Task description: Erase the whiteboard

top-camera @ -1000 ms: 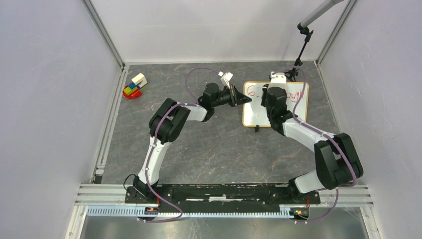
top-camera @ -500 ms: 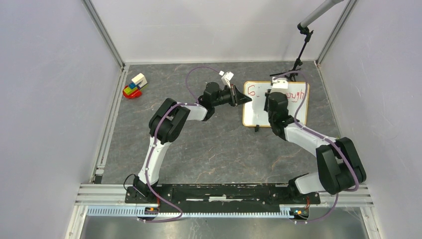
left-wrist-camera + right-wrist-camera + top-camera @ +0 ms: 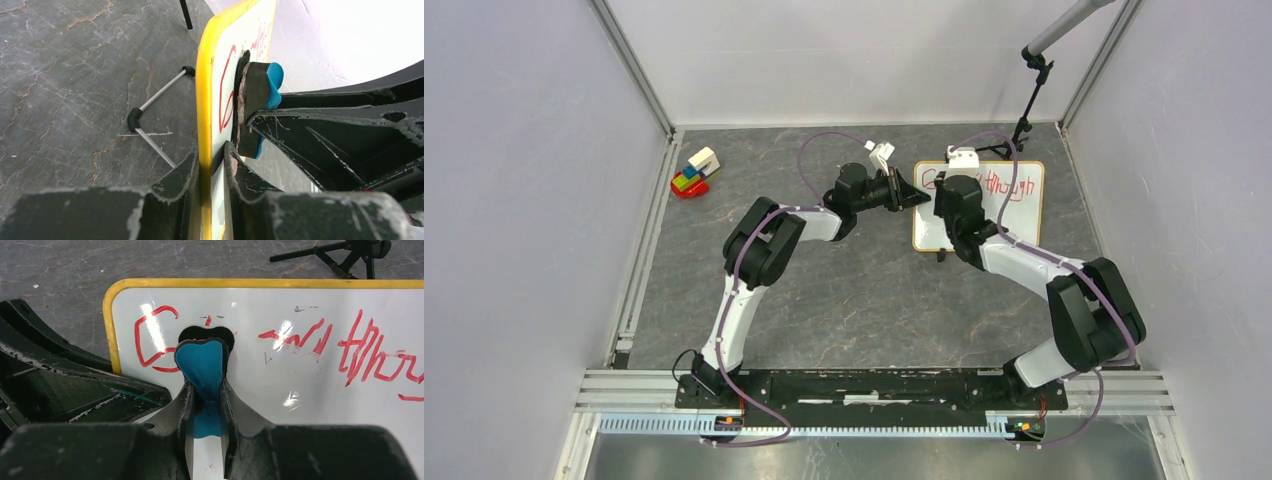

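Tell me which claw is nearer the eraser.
Right. The right claw is shut on the eraser, pressing it against the whiteboard; the left claw clamps the whiteboard's edge just beside the eraser.

The whiteboard [image 3: 300, 370] is seen as glossy white, edged by a yellow frame [image 3: 250, 283] and marked with red handwriting [image 3: 356, 343]. The eraser [image 3: 202, 365] is coloured bright blue with a black felt layer, and the table [image 3: 874, 300] is patterned in dark grey with pale marble-like veins.

You have two arms, left arm [image 3: 759, 245] and right arm [image 3: 1089, 315], one whiteboard [image 3: 1032, 215], one blue eraser [image 3: 202, 365], one colourful toy [image 3: 694, 172], one black stand [image 3: 367, 247].
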`<act>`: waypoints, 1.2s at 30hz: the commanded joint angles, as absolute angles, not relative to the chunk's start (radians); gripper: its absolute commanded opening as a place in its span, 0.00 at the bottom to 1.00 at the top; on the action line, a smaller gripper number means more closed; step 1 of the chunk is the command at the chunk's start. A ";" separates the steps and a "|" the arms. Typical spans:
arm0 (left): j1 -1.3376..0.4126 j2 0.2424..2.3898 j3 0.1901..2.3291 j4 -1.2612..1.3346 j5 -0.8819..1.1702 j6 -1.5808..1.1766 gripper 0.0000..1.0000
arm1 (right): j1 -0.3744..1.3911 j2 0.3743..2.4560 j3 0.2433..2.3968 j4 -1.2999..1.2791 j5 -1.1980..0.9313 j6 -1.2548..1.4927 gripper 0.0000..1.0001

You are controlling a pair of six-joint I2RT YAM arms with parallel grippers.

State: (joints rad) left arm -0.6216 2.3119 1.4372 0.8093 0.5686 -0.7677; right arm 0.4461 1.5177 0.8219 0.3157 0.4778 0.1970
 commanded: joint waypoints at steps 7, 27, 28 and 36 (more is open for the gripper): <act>-0.635 2.278 1.444 0.701 0.534 -0.660 0.02 | 0.228 1.400 0.678 0.306 0.466 0.223 0.01; -0.635 2.275 1.448 0.690 0.534 -0.646 0.02 | 0.412 1.463 0.760 0.402 0.389 0.175 0.01; -0.635 2.276 1.449 0.689 0.535 -0.647 0.02 | 0.411 1.475 0.785 0.389 0.399 0.171 0.01; -0.635 2.273 1.453 0.671 0.534 -0.634 0.02 | 0.308 1.477 0.846 0.320 0.440 0.152 0.00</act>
State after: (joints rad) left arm -0.6262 2.2967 1.4445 0.7715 0.5415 -0.7322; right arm 0.3862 1.4937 0.8070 0.3126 0.4259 0.1581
